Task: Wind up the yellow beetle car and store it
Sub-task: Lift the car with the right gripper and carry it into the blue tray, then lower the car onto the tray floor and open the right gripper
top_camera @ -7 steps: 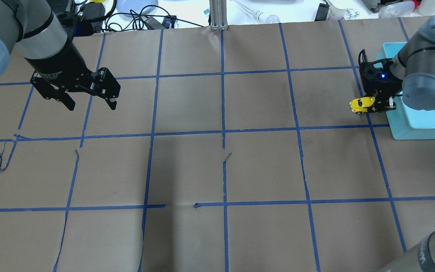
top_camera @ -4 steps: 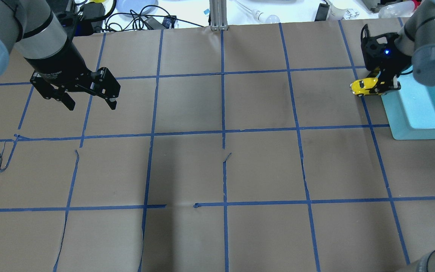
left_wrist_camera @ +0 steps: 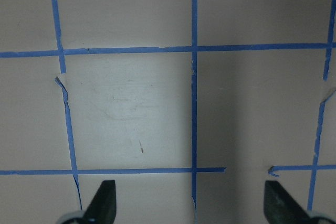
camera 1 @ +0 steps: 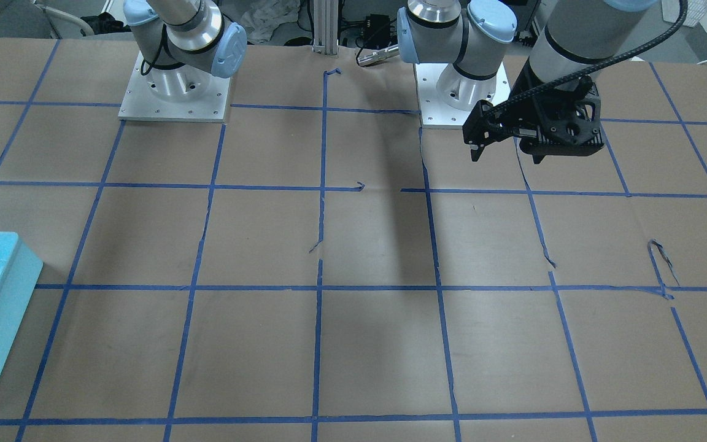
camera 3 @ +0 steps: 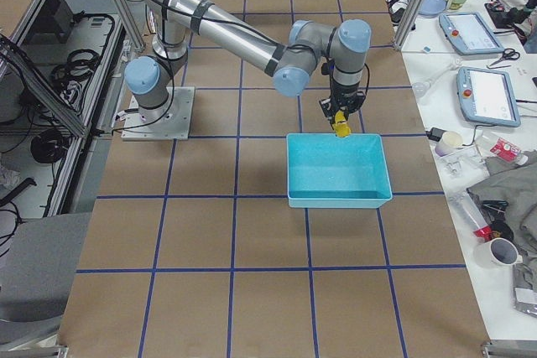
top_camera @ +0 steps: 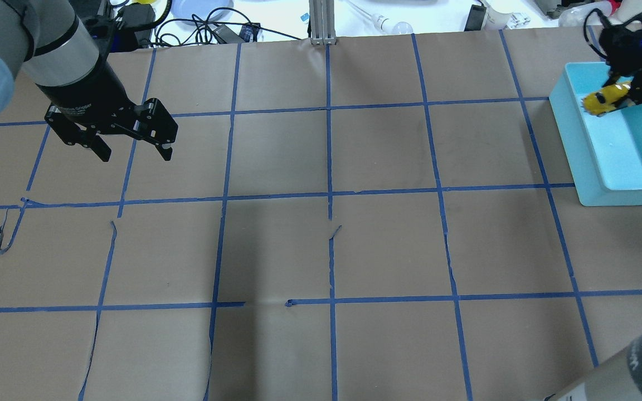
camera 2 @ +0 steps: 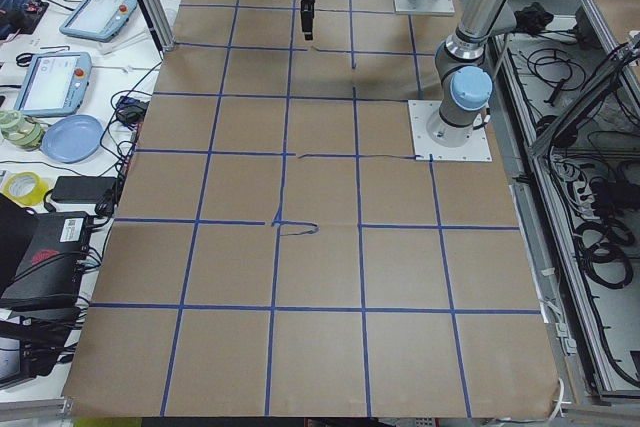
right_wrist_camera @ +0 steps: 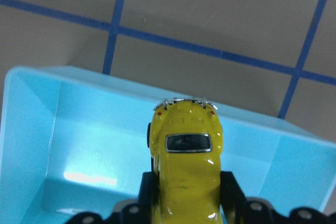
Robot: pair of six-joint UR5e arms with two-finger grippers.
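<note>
My right gripper is clamped on the yellow beetle car, which hangs in the air just inside the rim of the blue bin. As I judge it, only lowering and letting go remain. I can't tell whether it has been wound. My left gripper hangs spread apart and empty over the bench, well away.
</note>
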